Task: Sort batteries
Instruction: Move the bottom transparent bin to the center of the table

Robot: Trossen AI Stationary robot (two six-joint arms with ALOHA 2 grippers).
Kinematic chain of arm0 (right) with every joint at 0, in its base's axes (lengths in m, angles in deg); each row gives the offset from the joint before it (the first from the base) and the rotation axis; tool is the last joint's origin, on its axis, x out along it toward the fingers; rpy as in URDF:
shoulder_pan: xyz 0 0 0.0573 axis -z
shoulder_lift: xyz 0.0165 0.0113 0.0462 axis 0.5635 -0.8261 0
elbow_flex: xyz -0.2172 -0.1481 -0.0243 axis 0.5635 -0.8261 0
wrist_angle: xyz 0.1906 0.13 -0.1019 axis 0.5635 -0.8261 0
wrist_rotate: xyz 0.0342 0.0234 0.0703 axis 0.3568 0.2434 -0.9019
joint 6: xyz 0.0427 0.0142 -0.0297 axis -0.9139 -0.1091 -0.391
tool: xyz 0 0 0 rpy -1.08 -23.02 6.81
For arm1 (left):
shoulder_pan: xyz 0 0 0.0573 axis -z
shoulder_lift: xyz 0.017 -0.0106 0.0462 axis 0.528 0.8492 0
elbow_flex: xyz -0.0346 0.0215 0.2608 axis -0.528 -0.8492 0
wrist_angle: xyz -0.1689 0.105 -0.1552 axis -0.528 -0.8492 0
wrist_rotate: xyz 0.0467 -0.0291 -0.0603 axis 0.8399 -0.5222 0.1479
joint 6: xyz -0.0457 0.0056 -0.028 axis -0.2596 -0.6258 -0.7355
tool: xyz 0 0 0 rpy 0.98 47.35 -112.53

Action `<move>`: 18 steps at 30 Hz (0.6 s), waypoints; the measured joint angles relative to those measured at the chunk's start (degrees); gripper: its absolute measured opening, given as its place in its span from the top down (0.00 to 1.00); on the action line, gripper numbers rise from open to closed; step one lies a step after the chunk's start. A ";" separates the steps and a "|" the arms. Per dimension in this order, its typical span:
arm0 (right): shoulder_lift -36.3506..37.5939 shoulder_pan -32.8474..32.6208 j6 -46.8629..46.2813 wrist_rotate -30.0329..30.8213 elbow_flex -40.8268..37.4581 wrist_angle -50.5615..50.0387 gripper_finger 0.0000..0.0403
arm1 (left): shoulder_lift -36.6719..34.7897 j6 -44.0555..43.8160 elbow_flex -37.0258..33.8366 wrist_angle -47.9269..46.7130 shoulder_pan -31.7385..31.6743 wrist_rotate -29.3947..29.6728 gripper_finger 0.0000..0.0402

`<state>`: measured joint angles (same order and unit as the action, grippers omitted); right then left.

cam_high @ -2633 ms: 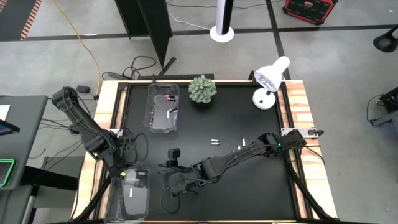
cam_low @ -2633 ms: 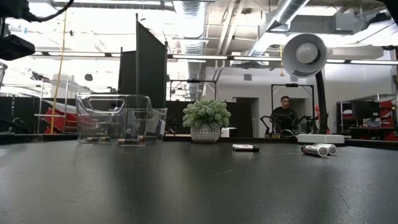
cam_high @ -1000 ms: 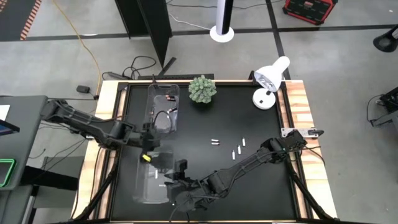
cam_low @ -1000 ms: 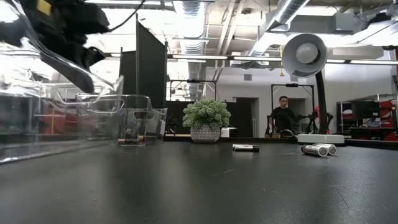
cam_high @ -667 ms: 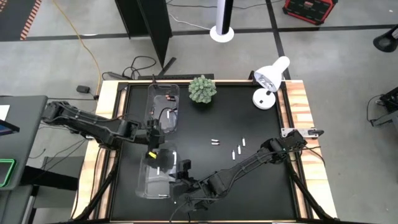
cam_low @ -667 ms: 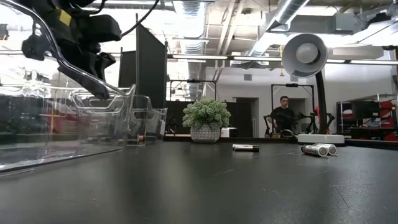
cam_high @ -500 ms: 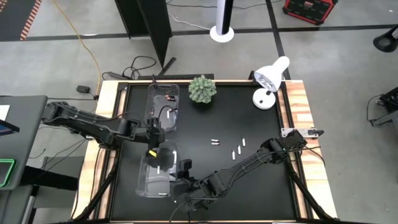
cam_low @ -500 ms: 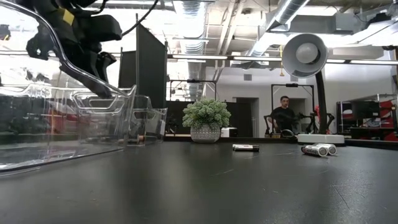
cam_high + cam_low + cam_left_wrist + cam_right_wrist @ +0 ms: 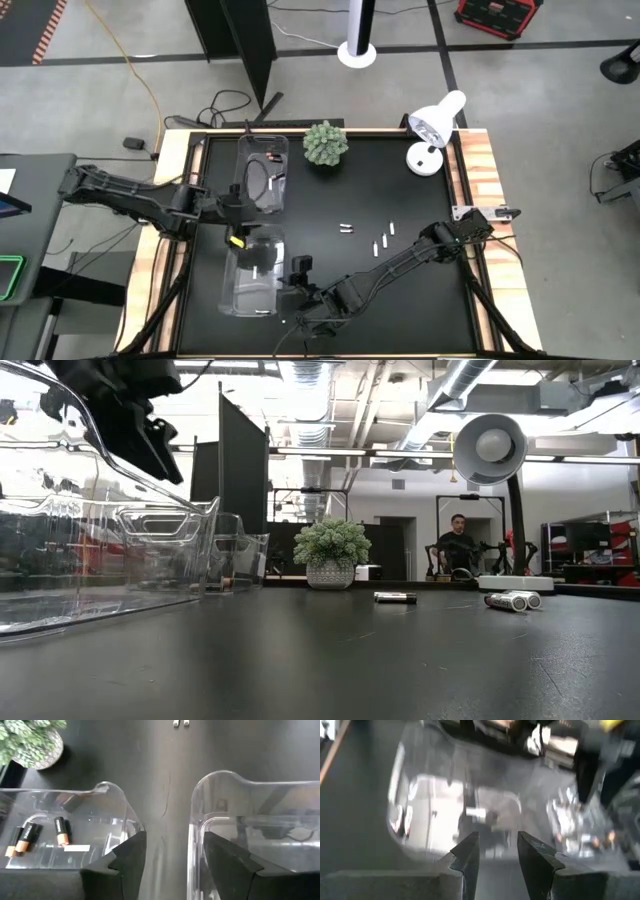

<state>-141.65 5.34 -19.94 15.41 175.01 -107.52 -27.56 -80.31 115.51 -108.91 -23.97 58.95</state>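
I see loose batteries [image 9: 379, 241] centre-right of the high frame on the black table [image 9: 420, 210], near the middle. More batteries, copper-ended, lie in the upper clear bin [image 9: 263, 172]; white ones in the lower clear bin [image 9: 252, 275], left-centre. My left gripper [image 9: 236, 215] sits btwn the two bins, fingers spread, gripping nothing. Right gripper [image 9: 297, 290], lower centre beside the lower bin, jaws part open w/ nothing btwn them.

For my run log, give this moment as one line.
left gripper: open, between clear plastic bins | right gripper: open, facing near bin | silver batteries: loose
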 joint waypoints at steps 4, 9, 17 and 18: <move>0.00 -0.30 -8.01 -2.09 0.00 -7.34 0.63 | -5.13 -2.83 0.00 -4.59 1.19 -0.03 0.53; 0.00 -0.68 -12.13 -3.21 0.00 -9.59 0.63 | -11.16 -7.80 0.00 -10.88 3.83 -0.04 0.57; 0.00 -0.38 -15.14 -2.30 0.00 -14.29 0.63 | -15.75 -15.86 0.00 -17.35 10.87 -3.35 0.64; 0.00 -0.27 -16.75 -1.92 0.00 -16.51 0.64 | -15.79 -16.96 0.00 -17.65 11.98 -3.39 0.65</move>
<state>-141.65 5.07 -36.69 13.49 175.01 -124.03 -43.35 -97.27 115.51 -126.56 -11.99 55.56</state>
